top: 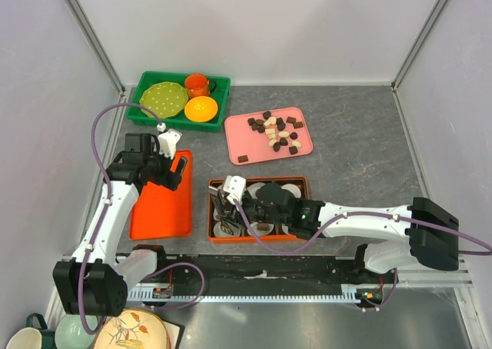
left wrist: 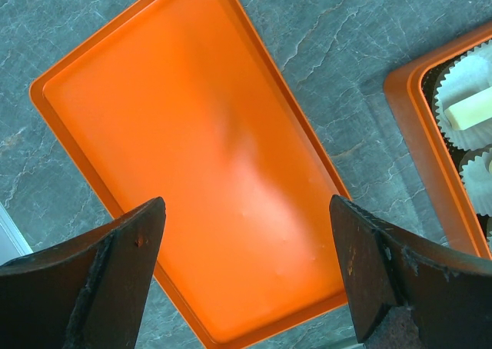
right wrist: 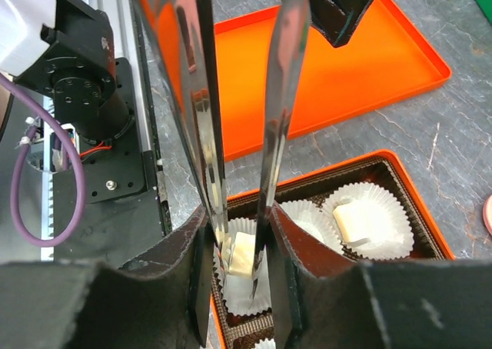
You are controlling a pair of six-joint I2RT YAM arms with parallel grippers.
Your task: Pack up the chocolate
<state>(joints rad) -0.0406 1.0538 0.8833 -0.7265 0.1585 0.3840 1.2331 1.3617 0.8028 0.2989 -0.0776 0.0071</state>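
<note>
Several dark, reddish-brown and cream chocolate pieces (top: 273,131) lie on a pink tray (top: 238,130). An orange box (top: 257,180) with white paper cups sits in front of the arms. My right gripper (top: 250,207) is shut on metal tongs (right wrist: 201,95). The tongs pinch a cream chocolate (right wrist: 243,253) just above a paper cup (right wrist: 246,299) at the box's left end; their tips straddle it. Another cream piece (right wrist: 350,218) lies in a nearby cup. My left gripper (top: 173,172) is open and empty above a flat orange lid (left wrist: 200,149).
A green bin (top: 146,111) holding a green plate, an orange cup and an orange bowl stands at the back left. Mugs and a patterned plate (top: 131,334) sit at the bottom left, below the black rail (top: 261,276).
</note>
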